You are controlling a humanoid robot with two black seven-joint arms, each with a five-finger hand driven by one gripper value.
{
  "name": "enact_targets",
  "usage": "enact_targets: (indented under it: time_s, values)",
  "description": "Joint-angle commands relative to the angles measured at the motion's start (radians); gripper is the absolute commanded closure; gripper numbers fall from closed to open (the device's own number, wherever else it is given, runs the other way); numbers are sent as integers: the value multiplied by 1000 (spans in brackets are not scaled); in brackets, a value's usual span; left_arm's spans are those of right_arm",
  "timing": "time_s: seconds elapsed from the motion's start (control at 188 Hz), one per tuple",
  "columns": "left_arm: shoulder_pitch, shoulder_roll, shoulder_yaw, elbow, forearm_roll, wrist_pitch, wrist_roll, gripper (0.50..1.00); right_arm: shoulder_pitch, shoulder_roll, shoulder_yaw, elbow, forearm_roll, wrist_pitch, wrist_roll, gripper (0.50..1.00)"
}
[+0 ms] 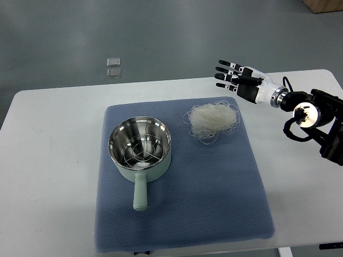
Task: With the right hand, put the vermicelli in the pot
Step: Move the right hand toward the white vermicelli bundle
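A white nest of vermicelli [213,120] lies on the blue mat [214,187], to the right of the pot. The pale green pot [140,147] has a shiny steel inside, stands on the mat's left half and points its handle [140,194] toward the near edge. My right hand [234,77] hangs in the air above the table's far right part, up and to the right of the vermicelli, apart from it. Its fingers are spread, point left and hold nothing. The left arm is not in view.
The white table [48,160] carries the mat. Two small clear squares [113,67] lie on the grey floor beyond the table's far edge. A brown box corner [324,5] shows at the top right.
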Motion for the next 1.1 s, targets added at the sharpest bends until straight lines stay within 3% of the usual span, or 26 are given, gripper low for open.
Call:
enact_targets:
  time_s: [0.0,0.622,0.914,1.095]
  values:
    - [0,0,-2,-2,-2,0,0,500,-1,-2,0,2,0,8,0,570]
    - [0,0,-1,9,0,9,0,500,36,-19,0,2,-134,25,5,570]
    - [0,0,3,10,0,9,0,500,53,-26,-3,5,-339,28,69,570]
    - [0,0,4,10,0,9,0,500,54,-26,-5,6,-525,28,72,570]
